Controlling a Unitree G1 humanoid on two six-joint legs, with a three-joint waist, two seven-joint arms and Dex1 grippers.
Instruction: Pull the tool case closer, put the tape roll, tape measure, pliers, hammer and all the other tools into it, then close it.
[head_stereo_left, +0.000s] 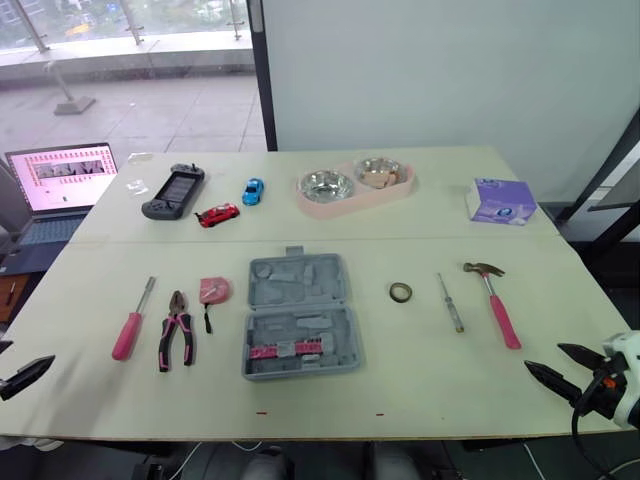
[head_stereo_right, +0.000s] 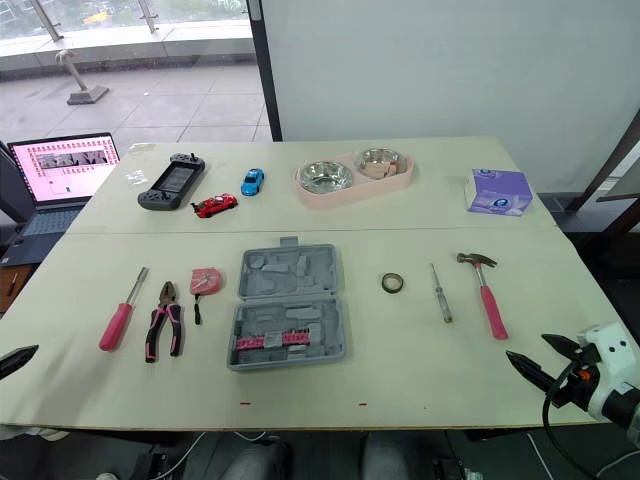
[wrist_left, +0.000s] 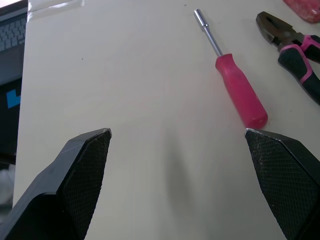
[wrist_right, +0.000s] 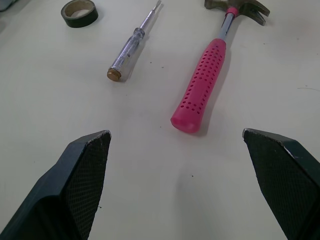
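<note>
Lying open mid-table, grey tool case (head_stereo_left: 297, 285), pink pieces (head_stereo_left: 281, 350) in near half

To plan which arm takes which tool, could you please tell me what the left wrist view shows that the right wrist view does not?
Left wrist view, not the right: a pink-handled screwdriver with a steel shaft, black-and-pink pliers beside it, a corner of the red tape measure and the edge of a laptop.
Right wrist view, not the left: a dark tape roll, a clear-handled slim screwdriver and a pink-handled hammer.
Shared: the cream table top, with an open black pincer over it in each, the left pincer and the right pincer, neither touching a tool.
</note>
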